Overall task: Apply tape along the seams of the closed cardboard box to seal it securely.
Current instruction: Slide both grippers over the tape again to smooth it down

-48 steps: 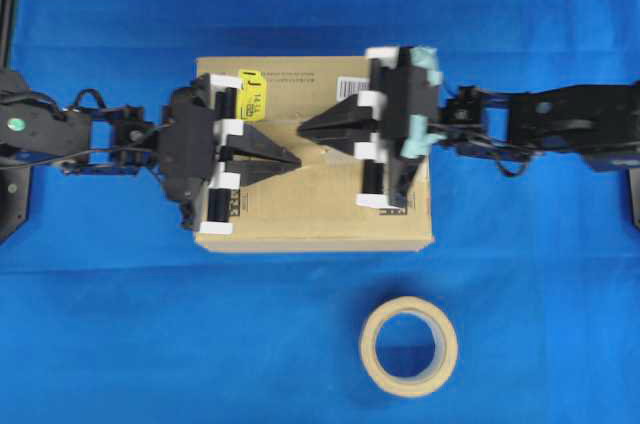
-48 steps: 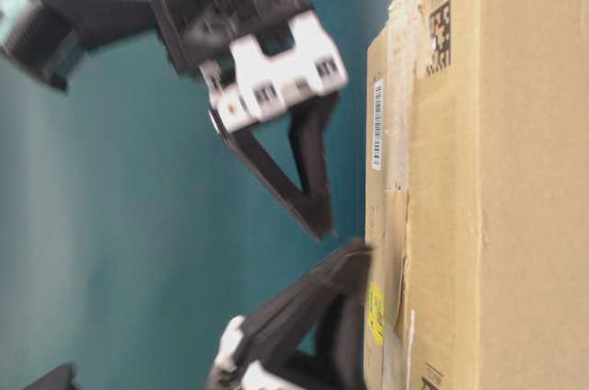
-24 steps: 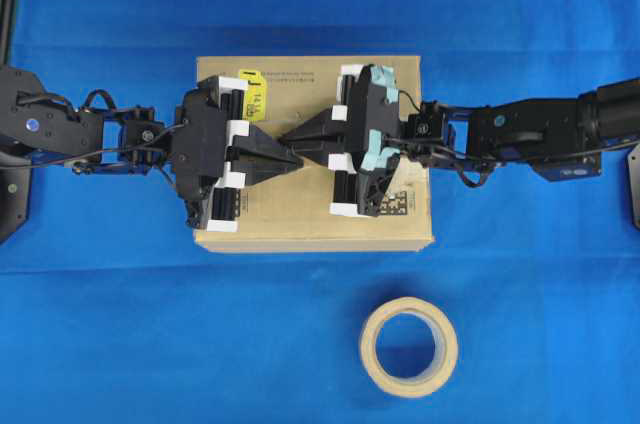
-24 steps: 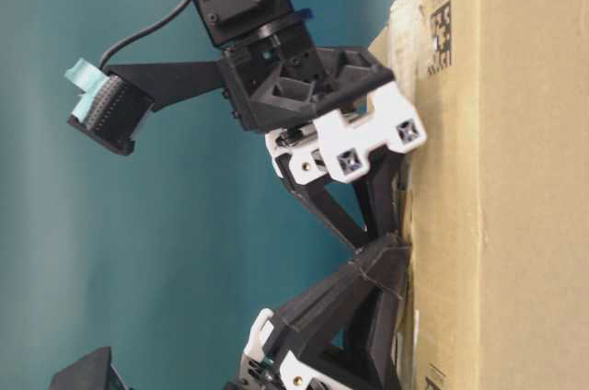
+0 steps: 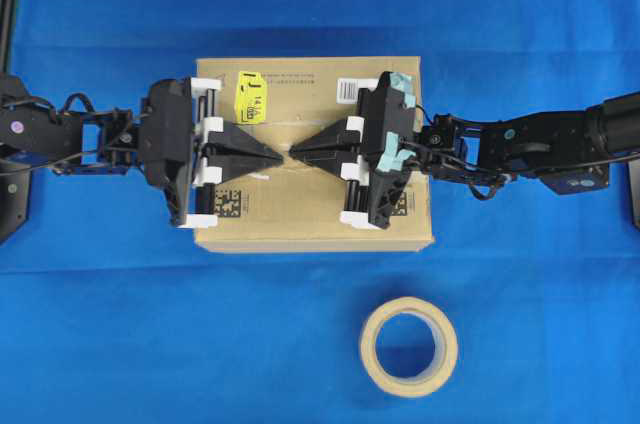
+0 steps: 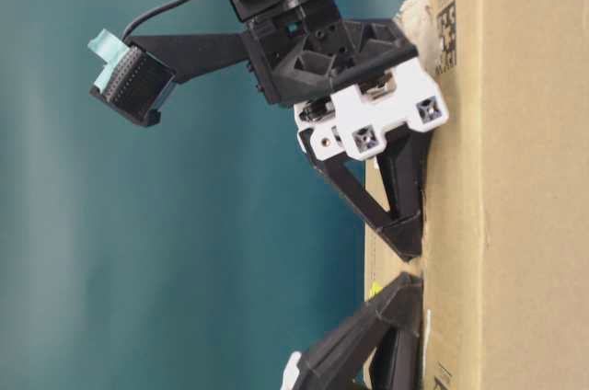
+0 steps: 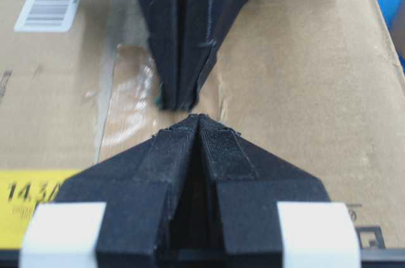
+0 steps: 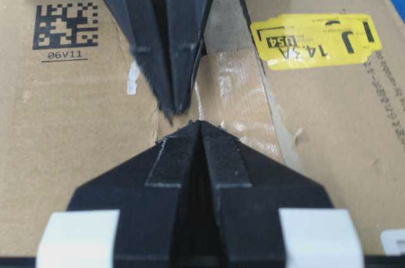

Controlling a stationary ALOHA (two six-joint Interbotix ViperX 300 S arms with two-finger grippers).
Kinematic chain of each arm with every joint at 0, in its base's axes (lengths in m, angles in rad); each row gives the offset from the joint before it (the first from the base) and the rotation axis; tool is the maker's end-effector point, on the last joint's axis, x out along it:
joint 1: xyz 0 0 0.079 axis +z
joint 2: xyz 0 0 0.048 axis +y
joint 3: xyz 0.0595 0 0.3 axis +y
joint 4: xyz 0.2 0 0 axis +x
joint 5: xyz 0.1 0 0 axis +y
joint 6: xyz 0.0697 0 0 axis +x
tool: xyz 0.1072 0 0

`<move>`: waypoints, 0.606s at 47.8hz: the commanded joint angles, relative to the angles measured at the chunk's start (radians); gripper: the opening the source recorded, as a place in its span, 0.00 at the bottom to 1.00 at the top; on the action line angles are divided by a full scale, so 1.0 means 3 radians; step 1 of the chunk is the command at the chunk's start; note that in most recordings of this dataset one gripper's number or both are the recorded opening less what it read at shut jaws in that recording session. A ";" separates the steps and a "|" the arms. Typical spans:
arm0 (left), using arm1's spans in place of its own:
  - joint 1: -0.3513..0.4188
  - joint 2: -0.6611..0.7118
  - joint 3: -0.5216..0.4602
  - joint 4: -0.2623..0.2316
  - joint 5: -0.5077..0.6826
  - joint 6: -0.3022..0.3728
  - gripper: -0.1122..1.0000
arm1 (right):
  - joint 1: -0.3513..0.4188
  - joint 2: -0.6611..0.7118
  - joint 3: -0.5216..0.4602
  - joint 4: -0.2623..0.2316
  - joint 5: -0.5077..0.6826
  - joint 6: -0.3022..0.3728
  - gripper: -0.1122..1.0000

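We judge the tape [image 8: 237, 100] thin, limp and sticky, best pressed flat along the seam [image 5: 285, 156] by both closed, empty end effectors [image 5: 268, 156] [image 5: 300, 152].

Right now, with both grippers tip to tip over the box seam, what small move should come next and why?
Probably slide the left gripper and right gripper apart along the seam, pressing down. Both look shut, tips nearly meeting over the tape on the cardboard box, so the ends likely need smoothing.

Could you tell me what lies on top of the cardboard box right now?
Both shut grippers, left and right, meet tip to tip over the seam; they hide the tape beneath.
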 commanded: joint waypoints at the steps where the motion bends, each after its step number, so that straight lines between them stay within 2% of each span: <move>1: 0.0005 -0.0010 0.0097 -0.0005 0.0000 -0.0056 0.10 | 0.0128 -0.0031 0.0123 0.0051 0.0036 0.0010 0.10; 20: -0.0159 -0.0102 0.0261 -0.0005 0.0010 -0.0245 0.10 | 0.0210 -0.0164 0.0332 0.0189 0.0031 0.0015 0.10; 29: -0.0164 -0.0419 0.0051 0.0005 0.0143 -0.0194 0.10 | 0.0205 -0.0419 0.0317 0.0169 0.0000 -0.0072 0.10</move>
